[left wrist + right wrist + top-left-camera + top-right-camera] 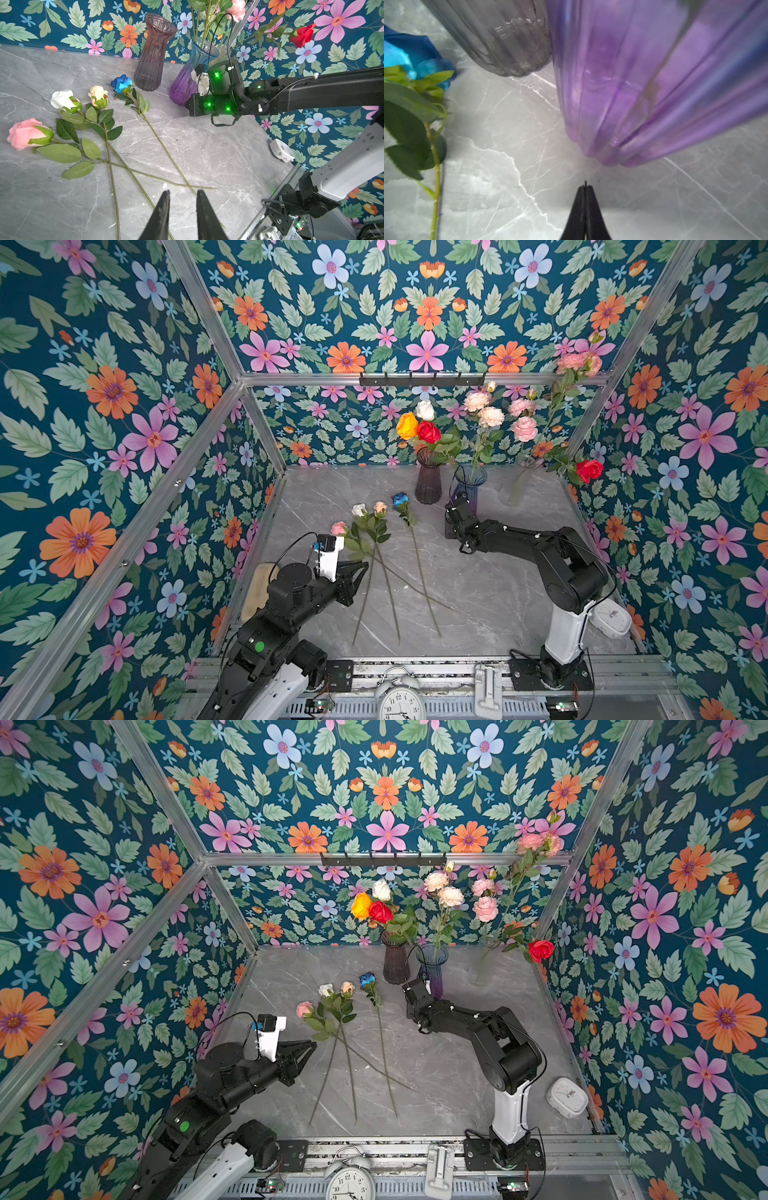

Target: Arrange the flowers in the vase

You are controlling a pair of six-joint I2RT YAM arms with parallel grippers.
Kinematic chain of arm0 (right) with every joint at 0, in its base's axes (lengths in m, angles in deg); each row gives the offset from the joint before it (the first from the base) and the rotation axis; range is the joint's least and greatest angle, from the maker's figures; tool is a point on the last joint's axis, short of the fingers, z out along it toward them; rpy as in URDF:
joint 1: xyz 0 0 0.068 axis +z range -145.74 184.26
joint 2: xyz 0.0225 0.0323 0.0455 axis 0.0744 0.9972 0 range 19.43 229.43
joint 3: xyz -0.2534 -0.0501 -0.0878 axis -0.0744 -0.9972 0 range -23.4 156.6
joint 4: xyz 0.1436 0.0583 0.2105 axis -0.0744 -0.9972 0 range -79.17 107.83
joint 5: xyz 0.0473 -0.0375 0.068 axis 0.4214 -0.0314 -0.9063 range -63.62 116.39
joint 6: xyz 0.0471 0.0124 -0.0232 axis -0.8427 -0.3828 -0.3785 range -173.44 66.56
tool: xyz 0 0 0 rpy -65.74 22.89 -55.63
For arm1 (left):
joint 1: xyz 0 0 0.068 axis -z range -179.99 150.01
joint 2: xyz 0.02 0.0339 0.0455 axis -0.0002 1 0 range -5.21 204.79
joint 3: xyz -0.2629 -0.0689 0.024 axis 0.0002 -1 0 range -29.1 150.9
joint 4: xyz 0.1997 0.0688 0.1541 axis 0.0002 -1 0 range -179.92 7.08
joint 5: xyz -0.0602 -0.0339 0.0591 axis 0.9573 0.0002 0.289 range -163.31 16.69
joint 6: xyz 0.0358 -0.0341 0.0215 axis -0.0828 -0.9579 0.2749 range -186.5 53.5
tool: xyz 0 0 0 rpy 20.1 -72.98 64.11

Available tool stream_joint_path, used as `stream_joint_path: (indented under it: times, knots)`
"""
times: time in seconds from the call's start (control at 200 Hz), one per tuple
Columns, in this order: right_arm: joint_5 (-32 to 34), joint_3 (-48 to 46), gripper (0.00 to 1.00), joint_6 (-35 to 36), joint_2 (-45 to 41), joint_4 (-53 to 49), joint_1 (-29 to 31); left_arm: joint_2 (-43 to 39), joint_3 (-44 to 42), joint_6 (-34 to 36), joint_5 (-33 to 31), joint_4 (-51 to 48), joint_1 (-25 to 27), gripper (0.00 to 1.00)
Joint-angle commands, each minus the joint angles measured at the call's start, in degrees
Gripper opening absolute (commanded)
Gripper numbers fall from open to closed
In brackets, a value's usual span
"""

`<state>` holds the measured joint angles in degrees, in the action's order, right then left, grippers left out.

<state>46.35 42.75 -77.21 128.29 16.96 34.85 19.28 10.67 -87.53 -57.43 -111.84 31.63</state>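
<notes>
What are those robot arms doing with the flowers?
Filling vases with flowers. The purple vase and clear vase hold blooms. A pink rose, white rose, peach rose and blue rose lie on the table. The left gripper hovers open over their stems, empty. The right gripper is shut, empty, by the purple vase.

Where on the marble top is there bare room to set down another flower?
Bare marble lies between the blue rose and the right arm, and left of the smoky vase. Crowded: the crossed stems by the left hand, and the purple vase.
</notes>
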Motion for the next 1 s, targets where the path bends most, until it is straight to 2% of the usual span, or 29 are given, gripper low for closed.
stream_joint_path:
  times: [0.0,0.41,0.555,0.995]
  knots:
    - [1.0,1.4,0.00,0.0,0.9,-1.4,-0.9,0.0,0.1,0.2,-0.1,0.6,-0.1,0.26]
    - [-0.9,7.1,0.00,0.5,4.3,-5.2,-5.8,-0.8,0.0,0.4,-0.1,0.2,-0.1,0.26]
    - [-3.2,8.9,0.00,-1.8,5.3,-6.8,-7.6,-0.6,0.0,0.4,-0.1,0.2,-0.1,0.25]
    - [-3.4,10.8,0.00,-5.8,7.1,-8.9,-9.4,-0.4,0.0,0.2,-0.3,-0.1,-0.1,0.26]
